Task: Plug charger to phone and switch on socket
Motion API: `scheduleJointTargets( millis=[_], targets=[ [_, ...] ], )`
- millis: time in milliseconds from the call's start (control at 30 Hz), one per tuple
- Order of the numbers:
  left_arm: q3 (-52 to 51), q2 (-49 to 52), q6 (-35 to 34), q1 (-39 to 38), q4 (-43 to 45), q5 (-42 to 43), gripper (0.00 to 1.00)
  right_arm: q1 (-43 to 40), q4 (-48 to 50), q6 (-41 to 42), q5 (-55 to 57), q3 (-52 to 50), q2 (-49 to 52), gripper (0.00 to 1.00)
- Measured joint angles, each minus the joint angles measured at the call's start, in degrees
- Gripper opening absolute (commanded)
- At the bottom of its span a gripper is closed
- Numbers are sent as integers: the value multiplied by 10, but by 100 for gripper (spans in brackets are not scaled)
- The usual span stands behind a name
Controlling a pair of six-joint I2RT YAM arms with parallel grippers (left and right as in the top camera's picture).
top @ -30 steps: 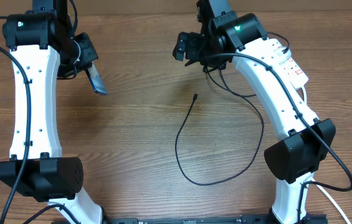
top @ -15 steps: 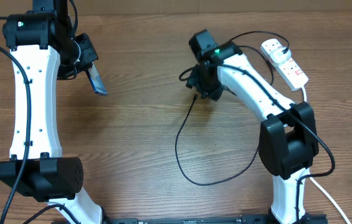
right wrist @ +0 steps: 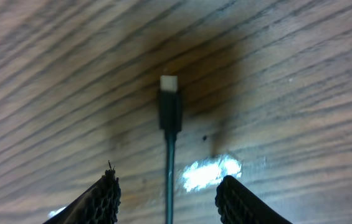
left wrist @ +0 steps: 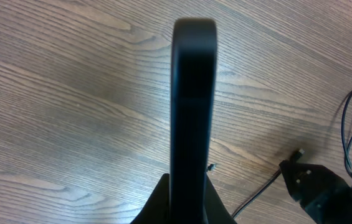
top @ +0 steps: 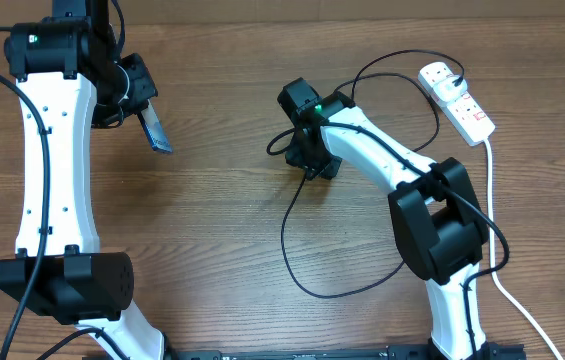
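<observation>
My left gripper (top: pixel 140 103) is shut on the phone (top: pixel 154 131) and holds it edge-on above the table at the far left. In the left wrist view the phone (left wrist: pixel 193 99) is a dark upright bar between the fingers (left wrist: pixel 189 193). The charger's black cable (top: pixel 287 235) loops across the middle, and its white plug (top: pixel 440 73) sits in the socket (top: pixel 462 100) at the far right. My right gripper (top: pixel 308 163) is low over the cable's tip. In the right wrist view its open fingers (right wrist: pixel 171 200) straddle the cable just behind the connector tip (right wrist: pixel 169 99).
The socket's thick white cord (top: pixel 490 200) runs down the right side toward the front edge. The right gripper and the cable tip (left wrist: pixel 298 152) show at the lower right of the left wrist view. Bare wood table lies between the arms.
My right arm has moved toward the front edge and down, ending over the cable's tip. The left arm and the phone have not moved.
</observation>
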Motion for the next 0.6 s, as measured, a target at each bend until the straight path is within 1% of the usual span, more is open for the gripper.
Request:
scheduleJointTargets(
  millis=[100,200,467,600],
  targets=[
    [0,0,0,0,0,0,4,0,4,-10,3,0,13,48],
    [0,0,0,0,0,0,4,-2,5,-18,2,0,19,42],
    [0,0,0,0,0,0,4,-7,17,-42,3,0,19,41],
    [0,0,0,0,0,0,4,-7,27,-52,3,0,19,33]
  ],
)
